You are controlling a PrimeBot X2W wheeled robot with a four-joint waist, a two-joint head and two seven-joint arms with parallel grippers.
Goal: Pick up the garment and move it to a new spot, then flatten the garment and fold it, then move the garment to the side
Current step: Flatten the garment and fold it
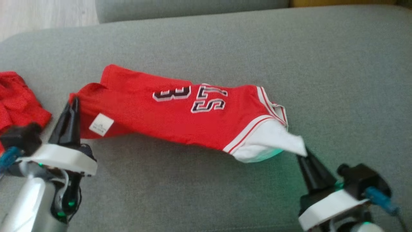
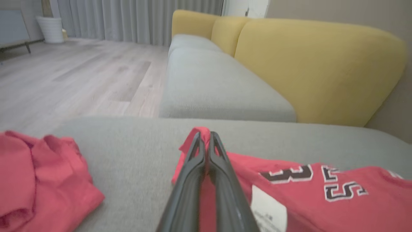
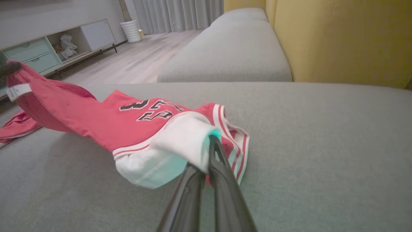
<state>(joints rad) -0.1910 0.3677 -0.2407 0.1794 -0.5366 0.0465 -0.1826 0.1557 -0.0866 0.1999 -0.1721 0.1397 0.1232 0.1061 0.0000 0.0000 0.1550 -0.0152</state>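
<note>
The red shirt (image 1: 167, 119) sags across the middle of the grey cushion (image 1: 225, 42). My left gripper (image 1: 75, 102) pinches its red corner, and my right gripper (image 1: 305, 154) pinches its white edge. It looks soft, light and floppy, so I'd hold the corners tight.

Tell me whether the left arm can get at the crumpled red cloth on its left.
Probably not yet: the left gripper is shut on a corner of the jersey. The red cloth lies close by on the grey cushion with nothing between, so once freed it likely could.
</note>
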